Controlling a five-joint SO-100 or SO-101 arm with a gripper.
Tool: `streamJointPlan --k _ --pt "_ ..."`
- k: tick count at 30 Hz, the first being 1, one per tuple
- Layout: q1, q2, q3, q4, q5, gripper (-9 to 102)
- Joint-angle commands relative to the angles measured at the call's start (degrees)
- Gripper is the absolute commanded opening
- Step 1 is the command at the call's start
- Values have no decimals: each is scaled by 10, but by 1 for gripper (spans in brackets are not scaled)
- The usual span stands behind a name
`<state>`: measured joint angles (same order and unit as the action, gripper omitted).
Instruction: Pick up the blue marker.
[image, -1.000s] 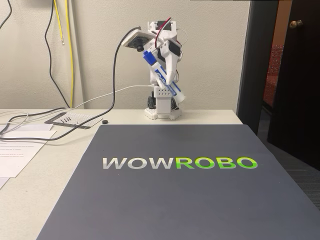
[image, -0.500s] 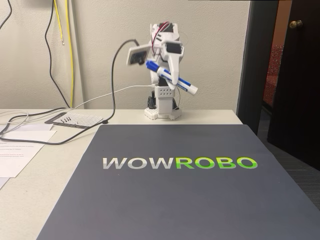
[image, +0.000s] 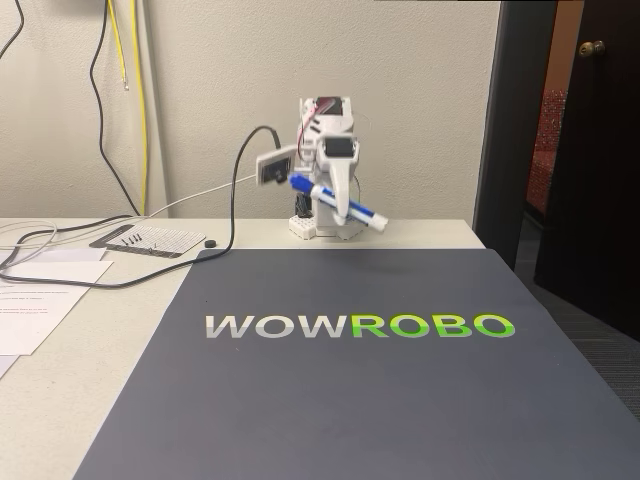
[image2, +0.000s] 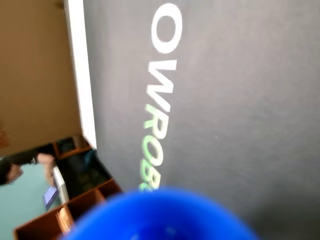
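You had the blue marker (image: 338, 202) pinched crosswise in the gripper (image: 335, 205), its ends sticking out on both sides of the fingers, clear above the dark mat (image: 350, 380). Its blue cap (image2: 160, 215) loomed close to the wrist camera. The pick looked done; nothing seemed left.

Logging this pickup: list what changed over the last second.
The white arm's hand came down toward the dark grey mat, swinging the clamped blue-capped white marker from steep to nearly level. The grip, mat, cables and papers stayed the same.
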<state>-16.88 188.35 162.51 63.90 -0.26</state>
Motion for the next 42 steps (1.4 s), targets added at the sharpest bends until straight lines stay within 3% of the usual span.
streamJointPlan --k 1,23,42 --pt "7 35 13 -11 18 0" --pt "14 35 7 -40 23 0" --pt "3 35 -23 -168 45 0"
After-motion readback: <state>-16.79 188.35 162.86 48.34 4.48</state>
